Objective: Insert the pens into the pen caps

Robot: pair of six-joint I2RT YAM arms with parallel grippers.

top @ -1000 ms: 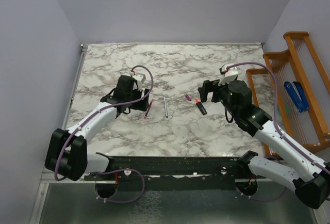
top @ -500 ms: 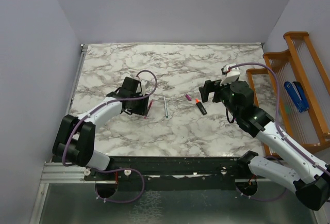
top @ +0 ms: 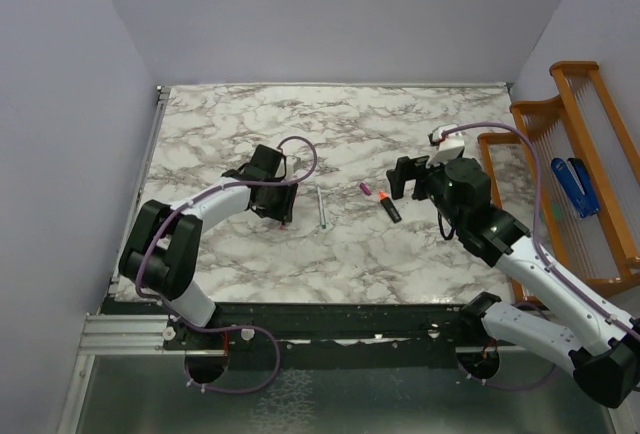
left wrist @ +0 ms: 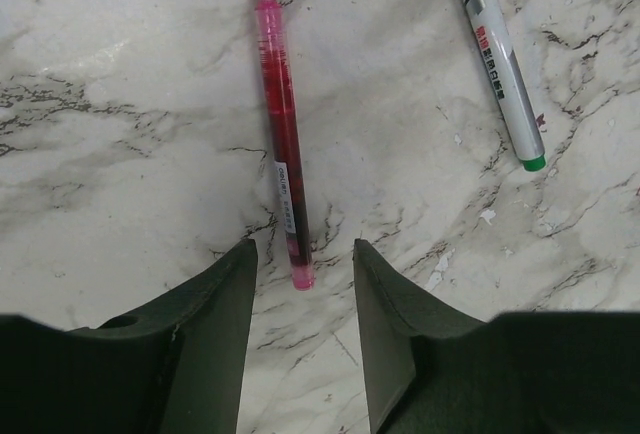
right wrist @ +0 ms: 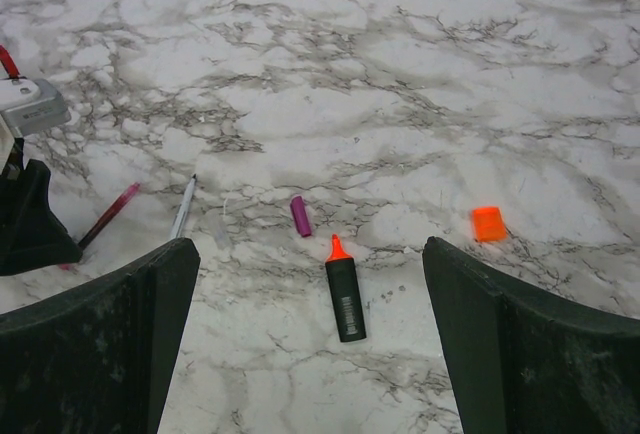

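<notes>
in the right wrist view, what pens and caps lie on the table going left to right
red-pink pen → silver-grey pen → clear cap → magenta-purple cap → black marker → orange cap

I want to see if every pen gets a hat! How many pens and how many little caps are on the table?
Pens: 3 (red pen, silver-grey pen, black marker with an orange tip)
Caps: 3 (clear cap, purple cap, orange cap)
Total: 6
</notes>
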